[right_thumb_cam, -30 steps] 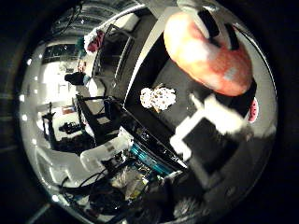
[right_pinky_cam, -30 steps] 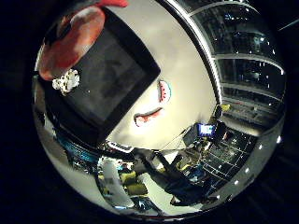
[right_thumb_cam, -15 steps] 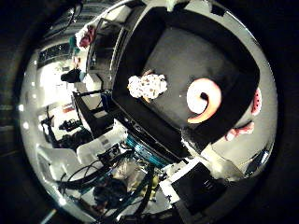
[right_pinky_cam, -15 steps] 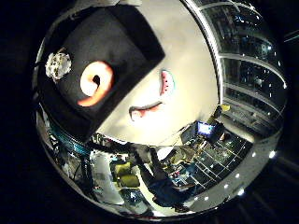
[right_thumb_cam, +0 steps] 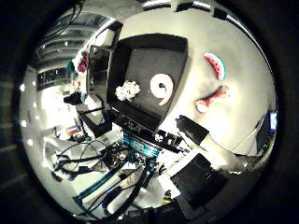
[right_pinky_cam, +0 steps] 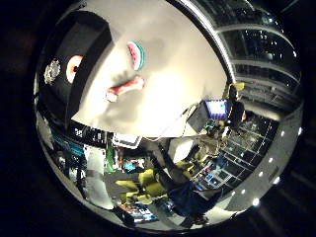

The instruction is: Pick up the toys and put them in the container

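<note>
A black container (right_thumb_cam: 149,43) stands on the white table (right_pinky_cam: 177,79). Inside it lie an orange and white curled shrimp toy (right_thumb_cam: 162,88) and a white lumpy toy (right_thumb_cam: 127,90), a little apart. On the bare table beside the container lie a watermelon slice toy (right_thumb_cam: 215,65) and a pink bone-shaped toy (right_thumb_cam: 212,98). My right hand hangs well above the table, with all the toys small and far from the palm. Nothing is close to the palm.
Two black-and-white patterned markers sit near the table's edge by the container. Past the table's far side a lit monitor (right_pinky_cam: 216,107) stands, and yellow chairs (right_pinky_cam: 148,185) stand on the floor below.
One second ago the shrimp toy filled the view close to the palm. Then it lay in the container. Since then the views have drawn further away and swung over the table.
</note>
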Action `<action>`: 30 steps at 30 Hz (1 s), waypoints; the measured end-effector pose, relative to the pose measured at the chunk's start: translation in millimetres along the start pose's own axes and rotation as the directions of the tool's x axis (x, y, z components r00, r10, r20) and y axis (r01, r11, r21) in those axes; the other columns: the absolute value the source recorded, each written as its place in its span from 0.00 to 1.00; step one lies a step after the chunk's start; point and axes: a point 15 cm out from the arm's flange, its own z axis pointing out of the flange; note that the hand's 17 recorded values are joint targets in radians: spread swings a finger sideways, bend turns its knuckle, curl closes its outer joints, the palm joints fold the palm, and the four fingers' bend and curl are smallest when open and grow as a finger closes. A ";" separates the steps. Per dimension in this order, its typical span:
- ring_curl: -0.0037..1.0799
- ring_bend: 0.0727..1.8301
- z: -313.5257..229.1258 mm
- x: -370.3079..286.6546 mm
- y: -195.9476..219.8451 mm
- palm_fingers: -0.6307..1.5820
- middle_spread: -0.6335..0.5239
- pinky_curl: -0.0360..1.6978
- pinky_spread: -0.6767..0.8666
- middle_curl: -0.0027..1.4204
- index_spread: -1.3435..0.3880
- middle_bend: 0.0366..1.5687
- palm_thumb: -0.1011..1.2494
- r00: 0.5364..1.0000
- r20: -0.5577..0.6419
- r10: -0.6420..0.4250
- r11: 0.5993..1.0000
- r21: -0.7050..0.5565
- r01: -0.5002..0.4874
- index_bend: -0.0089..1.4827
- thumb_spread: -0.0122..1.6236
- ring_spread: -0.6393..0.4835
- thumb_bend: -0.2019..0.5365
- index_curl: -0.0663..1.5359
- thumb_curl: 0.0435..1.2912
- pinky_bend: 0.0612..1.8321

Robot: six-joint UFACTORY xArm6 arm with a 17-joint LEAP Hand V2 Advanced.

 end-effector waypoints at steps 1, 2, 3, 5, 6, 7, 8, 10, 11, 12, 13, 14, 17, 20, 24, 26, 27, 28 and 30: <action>0.25 0.15 5.0 10.6 4.7 0.37 0.56 0.14 0.70 0.24 0.55 0.16 0.68 1.000 0.001 0.014 1.000 0.006 -0.014 0.12 0.62 0.71 0.24 0.21 0.31 0.24; 0.25 0.14 11.7 22.0 10.6 0.37 0.56 0.14 0.70 0.24 0.55 0.16 0.68 1.000 0.004 0.028 1.000 0.008 -0.028 0.11 0.62 0.70 0.24 0.21 0.31 0.24; 0.25 0.14 18.6 31.0 15.7 0.37 0.56 0.15 0.70 0.24 0.55 0.16 0.68 0.999 0.007 0.034 0.999 0.006 -0.034 0.11 0.62 0.70 0.24 0.21 0.31 0.24; 0.24 0.14 36.7 45.6 26.4 0.37 0.56 0.15 0.70 0.24 0.55 0.16 0.68 0.999 0.019 0.031 0.999 -0.008 -0.031 0.11 0.62 0.70 0.25 0.21 0.31 0.23; 0.24 0.14 44.5 49.1 30.0 0.37 0.56 0.15 0.70 0.24 0.55 0.16 0.68 0.999 0.024 0.024 1.000 -0.016 -0.024 0.11 0.62 0.70 0.25 0.21 0.31 0.23; 0.24 0.14 51.0 51.7 32.6 0.38 0.56 0.15 0.70 0.24 0.55 0.16 0.69 1.000 0.028 0.013 1.000 -0.022 -0.013 0.12 0.62 0.70 0.25 0.21 0.31 0.23; 0.24 0.14 59.8 53.5 34.7 0.38 0.55 0.15 0.70 0.24 0.55 0.16 0.71 1.000 0.031 -0.005 1.000 -0.028 0.006 0.12 0.61 0.70 0.26 0.22 0.32 0.22; 0.23 0.13 78.0 53.9 37.1 0.38 0.54 0.15 0.70 0.24 0.55 0.16 0.73 0.998 0.035 -0.049 0.998 -0.037 0.050 0.12 0.61 0.69 0.25 0.22 0.32 0.20; 0.23 0.12 87.8 53.2 38.1 0.38 0.54 0.15 0.70 0.24 0.54 0.16 0.75 0.996 0.033 -0.077 0.996 -0.044 0.079 0.13 0.60 0.69 0.26 0.22 0.33 0.20; 0.23 0.12 98.3 52.8 38.4 0.38 0.53 0.15 0.70 0.24 0.54 0.16 0.75 0.994 0.028 -0.110 0.992 -0.051 0.112 0.13 0.60 0.69 0.26 0.22 0.33 0.19; 0.23 0.12 107.7 52.3 38.1 0.39 0.53 0.15 0.70 0.24 0.54 0.16 0.76 0.990 0.020 -0.138 0.989 -0.058 0.139 0.13 0.60 0.69 0.26 0.22 0.33 0.19; 0.22 0.10 115.6 53.5 36.9 0.38 0.53 0.15 0.70 0.24 0.53 0.16 0.78 0.987 0.002 -0.162 0.985 -0.061 0.162 0.13 0.60 0.69 0.26 0.23 0.34 0.18; 0.22 0.08 129.9 56.6 25.1 0.38 0.52 0.15 0.69 0.23 0.51 0.13 0.80 0.973 -0.068 -0.220 0.975 -0.049 0.217 0.13 0.58 0.69 0.25 0.24 0.36 0.17; 0.22 0.07 144.3 52.9 11.8 0.38 0.52 0.16 0.69 0.23 0.51 0.12 0.81 0.950 -0.133 -0.282 0.959 -0.032 0.280 0.12 0.58 0.69 0.25 0.24 0.36 0.17; 0.22 0.07 155.1 33.4 -1.4 0.37 0.54 0.17 0.68 0.22 0.50 0.10 0.83 0.919 -0.177 -0.351 0.935 -0.027 0.352 0.12 0.56 0.69 0.25 0.23 0.38 0.17; 0.22 0.07 156.4 31.5 -7.5 0.37 0.54 0.17 0.68 0.22 0.50 0.10 0.84 0.914 -0.192 -0.358 0.932 -0.011 0.363 0.12 0.55 0.69 0.25 0.23 0.38 0.17; 0.22 0.07 157.4 30.5 -11.0 0.37 0.54 0.17 0.68 0.22 0.50 0.10 0.84 0.911 -0.200 -0.360 0.930 0.000 0.368 0.12 0.55 0.69 0.25 0.23 0.39 0.17; 0.22 0.07 158.3 29.3 -15.1 0.37 0.54 0.17 0.68 0.22 0.49 0.10 0.84 0.908 -0.210 -0.362 0.928 0.012 0.373 0.12 0.55 0.69 0.25 0.23 0.39 0.17; 0.23 0.07 164.9 27.6 -20.3 0.37 0.55 0.17 0.68 0.22 0.49 0.10 0.84 0.900 -0.229 -0.372 0.922 0.019 0.386 0.13 0.55 0.69 0.24 0.23 0.39 0.17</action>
